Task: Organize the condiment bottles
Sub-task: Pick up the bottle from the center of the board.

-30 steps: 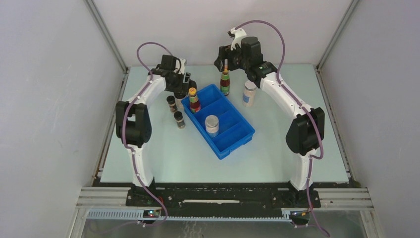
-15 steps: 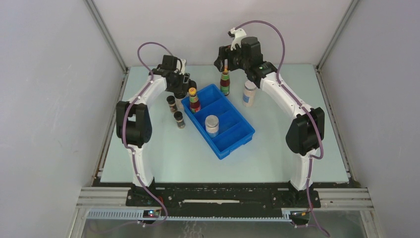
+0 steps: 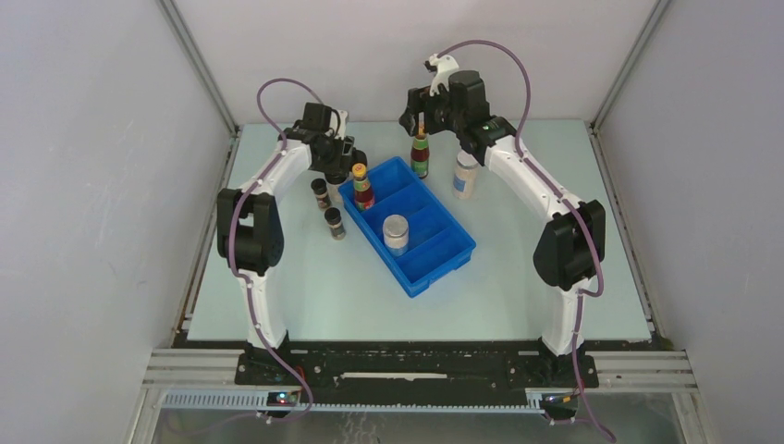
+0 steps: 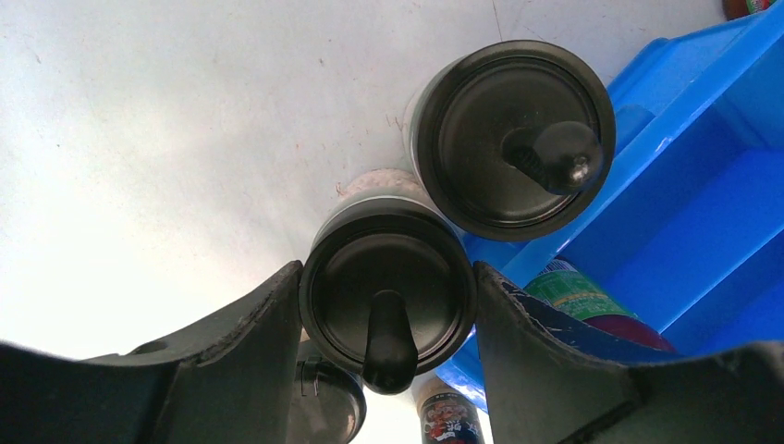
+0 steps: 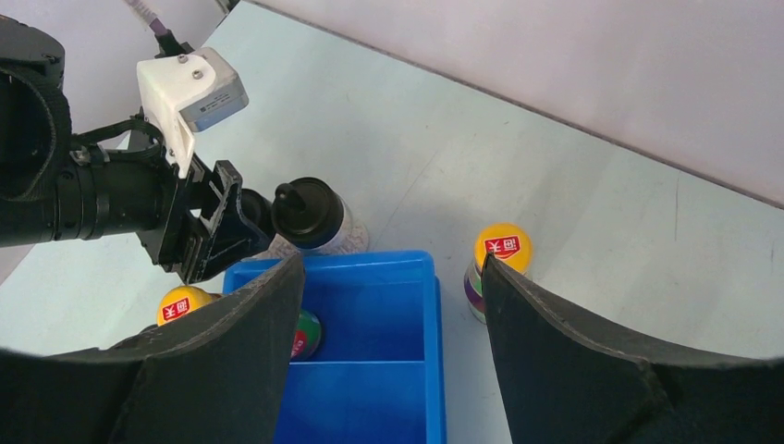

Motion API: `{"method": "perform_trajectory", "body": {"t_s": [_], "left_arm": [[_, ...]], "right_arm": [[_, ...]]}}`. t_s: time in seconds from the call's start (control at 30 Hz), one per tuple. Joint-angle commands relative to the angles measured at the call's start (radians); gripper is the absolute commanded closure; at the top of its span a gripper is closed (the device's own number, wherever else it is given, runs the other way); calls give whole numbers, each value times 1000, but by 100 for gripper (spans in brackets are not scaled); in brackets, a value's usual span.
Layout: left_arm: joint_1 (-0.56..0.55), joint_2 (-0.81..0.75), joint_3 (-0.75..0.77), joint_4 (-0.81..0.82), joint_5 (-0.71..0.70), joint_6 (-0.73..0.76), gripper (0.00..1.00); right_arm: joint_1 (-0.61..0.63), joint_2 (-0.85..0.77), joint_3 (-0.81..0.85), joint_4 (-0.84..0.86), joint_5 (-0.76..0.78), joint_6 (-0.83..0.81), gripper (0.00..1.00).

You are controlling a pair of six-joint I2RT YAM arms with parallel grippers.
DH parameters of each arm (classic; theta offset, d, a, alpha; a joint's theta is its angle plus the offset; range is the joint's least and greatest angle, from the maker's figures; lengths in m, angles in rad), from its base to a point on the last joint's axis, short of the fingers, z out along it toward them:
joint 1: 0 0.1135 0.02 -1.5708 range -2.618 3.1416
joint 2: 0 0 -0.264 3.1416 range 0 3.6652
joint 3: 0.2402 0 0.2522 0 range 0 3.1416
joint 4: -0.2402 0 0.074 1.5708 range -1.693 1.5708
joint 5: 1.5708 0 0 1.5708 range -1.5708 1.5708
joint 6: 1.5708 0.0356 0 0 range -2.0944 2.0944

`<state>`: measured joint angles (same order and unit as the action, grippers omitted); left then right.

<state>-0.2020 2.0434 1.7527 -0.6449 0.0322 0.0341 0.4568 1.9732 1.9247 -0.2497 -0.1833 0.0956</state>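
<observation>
In the left wrist view my left gripper [image 4: 388,276] is shut on a short black-lidded spice jar [image 4: 388,301], a finger against each side of its lid. A second spice jar [image 4: 513,139] stands right behind it, against the blue tray's corner. From above, the left gripper [image 3: 335,169] partly covers both. My right gripper [image 3: 421,113] hangs open over a tall dark-red bottle [image 3: 421,155] that stands on the table behind the tray; its yellow cap [image 5: 502,248] shows beside the right finger. Nothing is between the right gripper's [image 5: 388,277] fingers.
The blue divided tray [image 3: 444,254] lies diagonally mid-table, holding a dark-red bottle [image 3: 362,187] at its far end and a white-capped jar [image 3: 396,233] in the middle. Two more spice jars [image 3: 320,192] [image 3: 335,223] stand left of it. Another white-capped jar [image 3: 465,174] stands to its right.
The left gripper's jaws have closed in onto the spice jar's lid. Both arms and all bottles stay where they were.
</observation>
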Motion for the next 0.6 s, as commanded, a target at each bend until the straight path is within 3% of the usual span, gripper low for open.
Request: {"method": "perform_trajectory", "body": {"t_s": [0.0,0.57], "left_arm": [[-7,-39,-7,-14,-17,4,100],[-11,-207,-4,52,-164,-28,100]], "right_arm": [[8,-67,-2,23,19,6,21],[22,-123,-17,14,37,-3,21]]}}
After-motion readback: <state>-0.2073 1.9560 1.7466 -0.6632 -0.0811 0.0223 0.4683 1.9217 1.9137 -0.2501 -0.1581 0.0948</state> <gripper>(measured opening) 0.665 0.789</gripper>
